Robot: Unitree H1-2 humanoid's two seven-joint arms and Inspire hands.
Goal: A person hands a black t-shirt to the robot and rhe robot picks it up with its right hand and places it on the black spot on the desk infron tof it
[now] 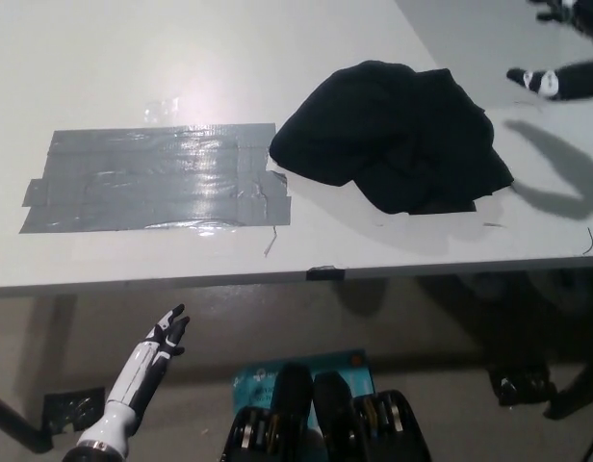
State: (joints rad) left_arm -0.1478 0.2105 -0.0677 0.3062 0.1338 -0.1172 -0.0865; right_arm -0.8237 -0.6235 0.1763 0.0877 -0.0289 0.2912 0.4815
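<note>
Black right hand [563, 58] at the picture's upper right edge, fingers spread and holding nothing — well clear of the crumpled black t-shirt [398, 135]. The shirt lies on the white desk [181, 58], just right of the grey tape patch [157, 178], touching its corner. White left hand [167, 332] rests below the desk edge, fingers apart.

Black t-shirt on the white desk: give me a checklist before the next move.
1. Crumpled black t-shirt lying on the white desk: ok.
2. T-shirt on the black spot: ok, it lies over the spot, right of the grey tape patch, just touching its corner.
3. Black right hand free of the cloth: ok, open at the upper right edge.
4. White left hand out of the way: ok, open below the desk edge.
5. Person's hand nearby: none visible.
</note>
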